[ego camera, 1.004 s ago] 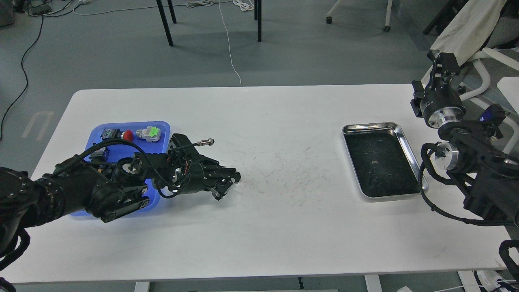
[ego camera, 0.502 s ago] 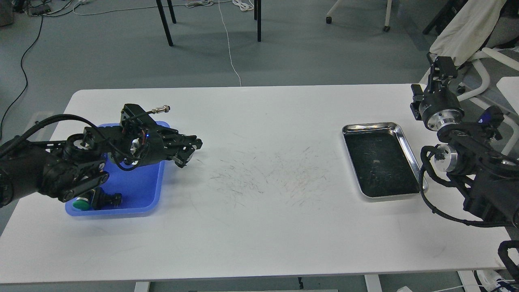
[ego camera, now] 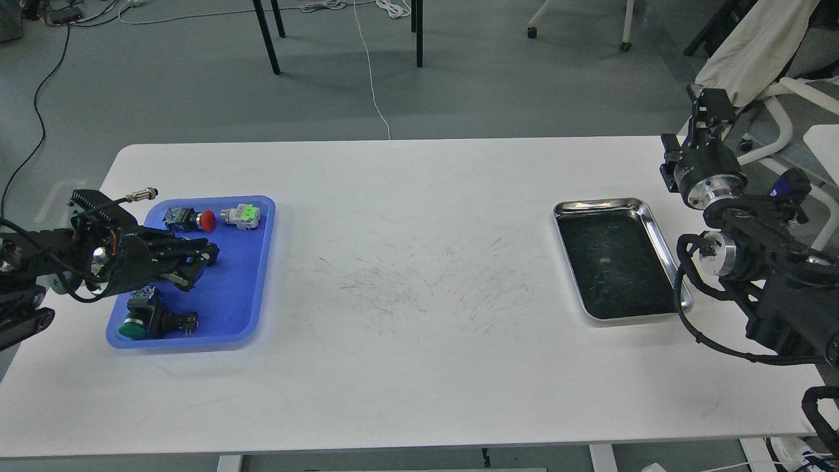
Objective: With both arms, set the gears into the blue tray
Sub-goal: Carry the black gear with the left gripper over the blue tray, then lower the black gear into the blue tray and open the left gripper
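The blue tray [ego camera: 237, 282] lies at the table's left. No gears show in this view. My left gripper [ego camera: 200, 267] hangs over the tray's left half, pointing right, and its two fingers stand apart with nothing visible between them. My right gripper [ego camera: 709, 108] is raised beyond the table's far right edge, above and right of the steel tray. It is dark and seen from behind, so its fingers cannot be told apart.
In the blue tray lie a red-capped push-button [ego camera: 196, 219], a green-and-white switch [ego camera: 241, 215] and a green-capped push-button [ego camera: 145, 322]. A steel tray [ego camera: 600, 204] with black lining sits at the right. Chair legs and cables are on the floor behind.
My left arm has pulled back to the left, from the table beside the tray to over the tray's left half, uncovering the push-buttons. The right arm has barely moved.
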`<action>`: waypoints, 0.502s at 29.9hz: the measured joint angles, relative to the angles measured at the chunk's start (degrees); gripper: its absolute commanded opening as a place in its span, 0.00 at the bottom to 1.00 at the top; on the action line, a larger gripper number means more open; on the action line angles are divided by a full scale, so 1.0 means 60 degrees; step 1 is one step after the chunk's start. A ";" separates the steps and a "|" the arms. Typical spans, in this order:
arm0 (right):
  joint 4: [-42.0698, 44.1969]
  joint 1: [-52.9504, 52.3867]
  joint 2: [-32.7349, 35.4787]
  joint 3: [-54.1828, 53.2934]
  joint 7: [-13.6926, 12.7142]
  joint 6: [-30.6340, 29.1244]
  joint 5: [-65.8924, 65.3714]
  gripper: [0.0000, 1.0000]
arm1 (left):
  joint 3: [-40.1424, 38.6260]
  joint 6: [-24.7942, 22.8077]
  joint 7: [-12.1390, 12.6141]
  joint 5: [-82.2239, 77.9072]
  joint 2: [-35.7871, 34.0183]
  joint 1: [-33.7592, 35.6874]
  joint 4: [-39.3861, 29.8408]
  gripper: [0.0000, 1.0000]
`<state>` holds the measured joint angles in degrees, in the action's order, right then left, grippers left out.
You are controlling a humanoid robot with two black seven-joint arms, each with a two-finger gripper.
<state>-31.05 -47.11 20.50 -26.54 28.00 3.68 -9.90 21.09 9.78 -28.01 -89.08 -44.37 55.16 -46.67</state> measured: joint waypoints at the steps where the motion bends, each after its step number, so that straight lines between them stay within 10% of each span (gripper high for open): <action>1: 0.0036 0.0000 -0.0015 0.0000 0.0000 -0.0001 -0.0003 0.96 | -0.0009 0.0007 0.0001 0.0004 -0.0033 -0.0098 -0.0003 0.06; 15: 0.0107 -0.0057 -0.0033 0.0246 0.0000 -0.0014 -0.0005 0.96 | -0.0103 0.0026 0.0001 0.0110 -0.0194 -0.0586 -0.0088 0.07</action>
<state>-30.40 -47.45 20.30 -25.06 28.00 3.60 -9.93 20.47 9.94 -28.00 -88.42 -45.54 51.64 -47.20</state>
